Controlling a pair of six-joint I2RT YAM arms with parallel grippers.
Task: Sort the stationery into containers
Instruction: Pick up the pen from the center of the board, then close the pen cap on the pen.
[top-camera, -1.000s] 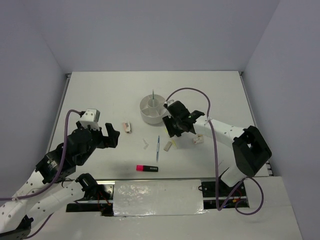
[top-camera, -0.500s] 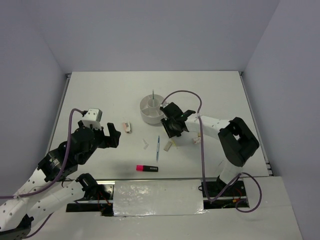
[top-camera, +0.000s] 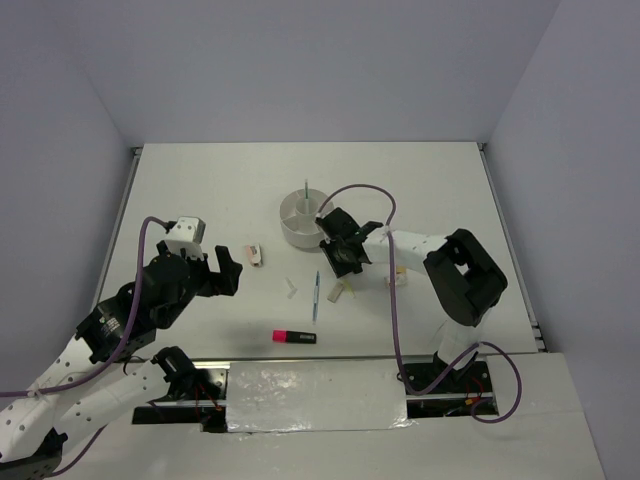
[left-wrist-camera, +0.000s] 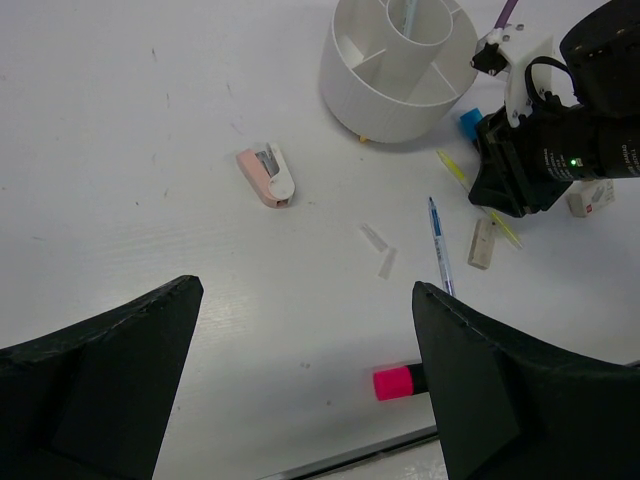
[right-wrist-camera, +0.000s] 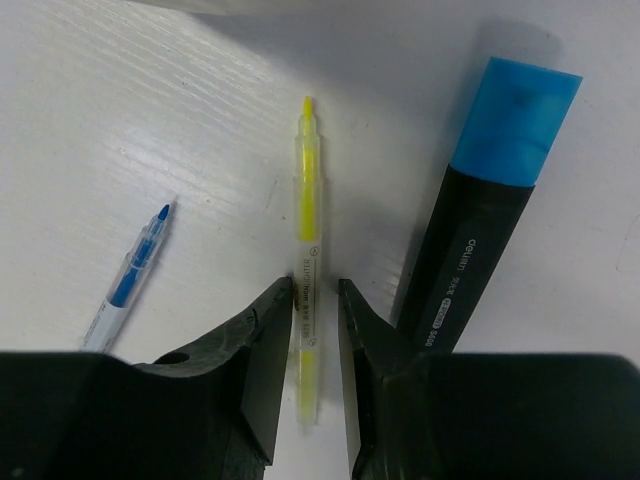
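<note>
Right down at the table (top-camera: 200, 190), the yellow pen (right-wrist-camera: 308, 250) is straddled by the right gripper (right-wrist-camera: 314, 300). This is the relation that counts: the pen's long axis runs straight out ahead between the two fingers (right-wrist-camera: 262, 340), so the squeeze is set across its thin barrel. One pad is seen touching the barrel and a sliver of table shows at the other, so the jaws are judged narrow but not clamped.

The pen is lying flat, translucent yellow, its pointed tip turned away from the wrist. The blue-and-black highlighter (right-wrist-camera: 480, 220) is just beside it on one side, and a thin blue pen (right-wrist-camera: 135, 265) lies off to the other. The white divided cup (left-wrist-camera: 380, 110) is found just beyond, near this arm.

The left gripper (left-wrist-camera: 305, 295) is held spread wide, well apart from the pen, so the pick is judged to be the right arm's.
</note>
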